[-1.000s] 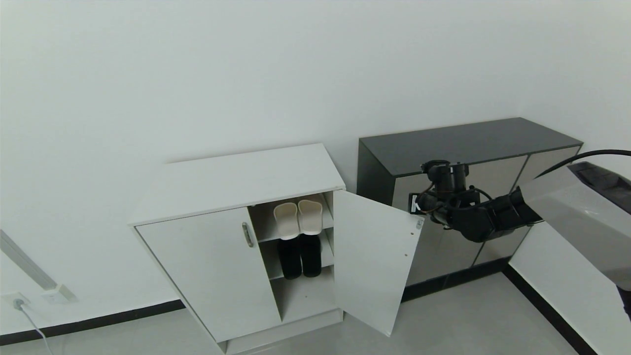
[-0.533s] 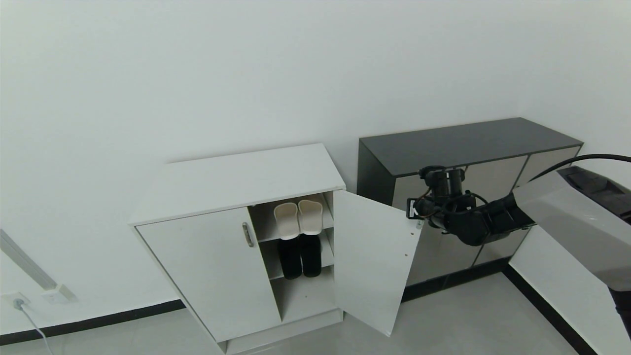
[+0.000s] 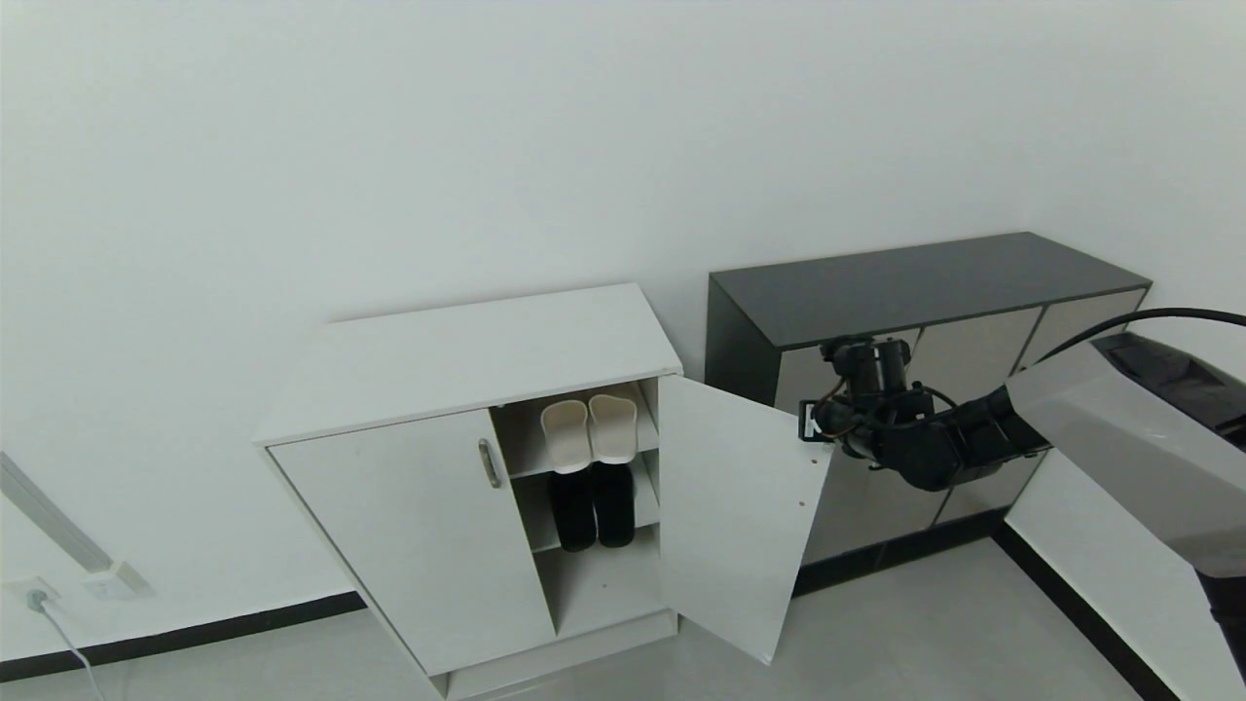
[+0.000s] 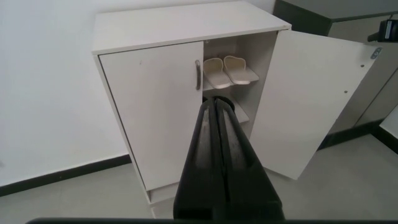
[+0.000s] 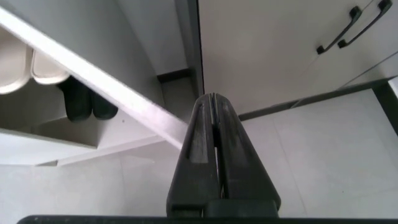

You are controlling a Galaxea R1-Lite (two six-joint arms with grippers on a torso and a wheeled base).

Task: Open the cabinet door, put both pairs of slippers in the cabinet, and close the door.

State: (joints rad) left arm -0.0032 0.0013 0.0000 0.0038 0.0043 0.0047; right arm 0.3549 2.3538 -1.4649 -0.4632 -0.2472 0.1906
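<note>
The pale grey floor is smooth, and a plain white wall stands behind, with a black strip along its bottom. A low white wooden cabinet stands against the wall. Its left door is shut and has a small metal handle. Its right door hangs wide open.

Inside, the cream slippers lie on the top shelf. The black slippers lie on the shelf below.

A long dark grey sideboard stands just beside the cabinet, behind the open door. A wall socket sits low on the wall, far off to the left.

The right gripper is at the top outer corner of the open door. Its fingers are pressed together and hold nothing. I cannot tell if it touches the door.

The left gripper points at the cabinet front from well back, fingers pressed together, holding nothing.
</note>
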